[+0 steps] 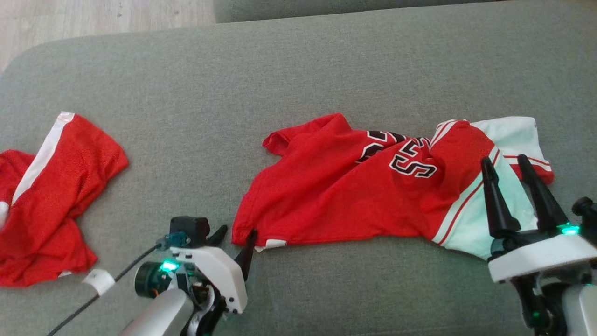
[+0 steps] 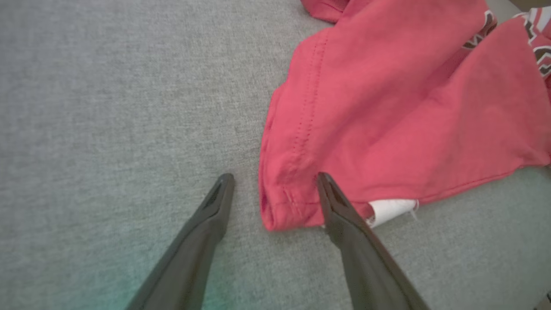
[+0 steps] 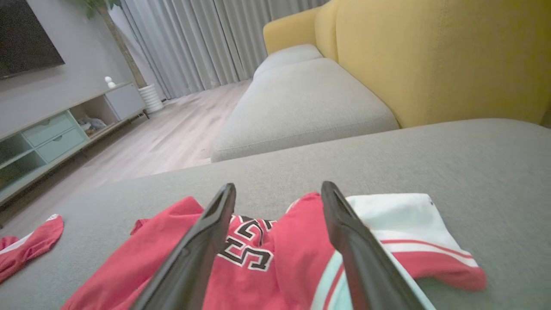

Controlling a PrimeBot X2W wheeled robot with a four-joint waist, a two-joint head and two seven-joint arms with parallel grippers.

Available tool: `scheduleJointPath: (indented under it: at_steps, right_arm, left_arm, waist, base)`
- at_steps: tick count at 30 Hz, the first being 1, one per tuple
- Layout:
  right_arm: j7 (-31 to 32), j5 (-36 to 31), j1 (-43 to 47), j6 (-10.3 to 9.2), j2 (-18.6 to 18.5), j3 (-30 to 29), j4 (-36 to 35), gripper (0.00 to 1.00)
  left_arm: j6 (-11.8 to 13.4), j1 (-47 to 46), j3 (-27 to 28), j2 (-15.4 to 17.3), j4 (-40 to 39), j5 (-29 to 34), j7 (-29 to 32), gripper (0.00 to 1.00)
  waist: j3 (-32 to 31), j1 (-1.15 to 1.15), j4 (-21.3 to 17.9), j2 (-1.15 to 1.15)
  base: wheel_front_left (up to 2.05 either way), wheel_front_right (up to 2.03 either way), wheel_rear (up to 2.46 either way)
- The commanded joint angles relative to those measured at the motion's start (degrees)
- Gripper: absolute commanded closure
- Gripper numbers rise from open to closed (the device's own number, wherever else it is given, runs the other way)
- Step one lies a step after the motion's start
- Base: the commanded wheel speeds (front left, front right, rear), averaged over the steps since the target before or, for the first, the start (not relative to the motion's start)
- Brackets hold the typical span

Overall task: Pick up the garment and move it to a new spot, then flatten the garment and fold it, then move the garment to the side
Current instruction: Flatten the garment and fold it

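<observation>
**While both tools stand released, garment lies crumpled on sofa seat**

As it lies now, the red garment [image 1: 354,196] sits unfolded and rumpled on the grey sofa seat [image 1: 298,70], right of centre in the head view. Its black-and-white lettering [image 1: 410,161] is creased and partly buried in a fold. Its white side panel [image 1: 508,135], edged with red stripes, forms the right end. A small white tag [image 2: 391,210] pokes out from under the near hem at the left corner.

Left tool [image 1: 239,231]: fingers spread wide and released, set at that left corner. In the left wrist view one finger [image 2: 344,215] overlaps the hem while the other stands over bare cushion, with the corner between them. Whether the fingers touch the cloth cannot be told.

Right tool [image 1: 504,159]: fingers apart, released, standing over the white and red end of the garment.

A second red cloth with a white stripe [image 1: 51,196] lies bunched at the seat's left end, well apart from the garment. Beyond the seat are a yellow backrest [image 3: 430,56], a pale wood floor [image 1: 93,18], grey curtains [image 3: 206,38] and a low cabinet [image 3: 51,133].
</observation>
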Motion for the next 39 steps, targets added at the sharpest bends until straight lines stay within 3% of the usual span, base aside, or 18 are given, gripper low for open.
scheduleJointPath:
  at_steps: [1, 2, 3, 5, 8, 9, 13, 26, 27, 28, 29, 33, 39]
  right_arm:
    - [0.6, 0.3, -1.6, -0.04, -0.8, 0.3, -1.4, 0.0]
    - [1.4, 0.2, -1.3, -0.04, -1.0, -0.5, -0.9, 0.0]
    - [2.4, 0.1, -1.0, -0.04, -1.2, -1.2, -0.4, 0.0]
    - [5.3, -0.4, 0.0, -0.04, -1.6, -3.1, 0.7, 0.0]
    - [12.8, -1.2, 1.9, -0.04, -2.4, -6.4, 2.6, 0.0]
    - [17.9, -0.9, 2.6, -0.04, -3.3, -8.1, 3.6, 0.0]
    - [25.4, 0.0, 2.8, -0.04, -5.5, -10.3, 5.7, 0.0]
    - [31.9, 4.0, -3.4, -0.04, -8.9, -10.4, 16.4, 0.0]
    - [33.4, 4.8, -3.5, -0.04, -9.0, -10.1, 17.1, 0.35]
    - [34.6, 5.5, -3.5, -0.04, -9.0, -10.0, 17.3, 0.91]
    - [35.5, 6.0, -3.6, -0.04, -9.2, -10.0, 17.2, 1.0]
    - [36.8, 7.8, -3.4, -0.04, -9.0, -11.2, 14.8, 1.0]
    - [32.0, 7.9, -2.9, -0.04, -9.7, -13.1, 5.5, 1.0]
  left_arm:
    - [-0.8, -1.1, 0.4, 0.4, 0.3, -0.6, 2.3, 0.0]
    - [-1.3, -1.0, -0.2, 0.4, 0.4, -0.9, 3.4, 0.0]
    - [-1.9, -1.1, -1.1, 0.5, 0.5, -0.9, 4.7, 0.42]
    - [-2.8, -1.3, -3.0, 0.8, 0.4, -0.3, 7.0, 1.0]
    - [-3.0, -1.6, -4.7, 1.3, -0.2, 0.8, 8.8, 1.0]
    - [-2.6, -1.6, -4.8, 1.6, -0.7, 1.1, 8.9, 1.0]
    - [-2.0, -1.6, -4.5, 2.0, -1.4, 1.1, 8.6, 1.0]
    - [-1.1, -3.3, -3.9, 2.1, -2.4, 2.0, 6.4, 1.0]
    - [-1.1, -3.3, -3.7, 2.0, -2.4, 1.9, 6.1, 1.0]
    - [-1.0, -3.3, -3.4, 2.0, -2.5, 1.8, 5.6, 1.0]
    - [-0.9, -3.3, -3.2, 2.1, -2.7, 1.8, 5.1, 1.0]
    - [-0.9, -3.2, -1.4, 2.5, -4.9, 1.4, 1.7, 1.0]
    - [0.1, -3.2, 1.6, 4.4, -11.6, 2.5, -4.1, 1.0]
  waist:
    - [0.1, 0.0, -0.1, 0.0]
    - [0.2, 0.0, -0.2, 0.0]
    - [0.3, 0.0, -0.3, 0.0]
    - [0.5, 0.0, -0.3, 0.0]
    - [0.8, 0.0, -0.5, 0.0]
    - [1.1, 0.0, -0.7, 0.0]
    - [1.6, 0.0, -0.9, 0.0]
    - [4.8, 0.0, 1.2, 0.0]
    - [4.9, 0.0, 1.4, 0.0]
    - [4.9, 0.0, 1.5, 0.0]
    - [5.0, 0.0, 1.6, 0.0]
    - [4.7, 0.0, 1.6, 0.0]
    - [2.8, 0.0, 1.3, 0.0]
  base:
    - [0.0, 0.0, 0.0]
    - [0.0, 0.0, 0.0]
    - [0.0, 0.0, 0.0]
    - [0.0, 0.0, 0.0]
    - [0.0, 0.0, 0.0]
    - [0.0, 0.0, 0.0]
    - [0.0, 0.0, 0.0]
    - [0.0, 0.0, 0.0]
    - [0.0, 0.0, 0.0]
    - [0.0, 0.0, 0.0]
    - [0.0, 0.0, 0.0]
    - [0.0, 0.0, 0.0]
    - [0.0, 0.0, 0.0]
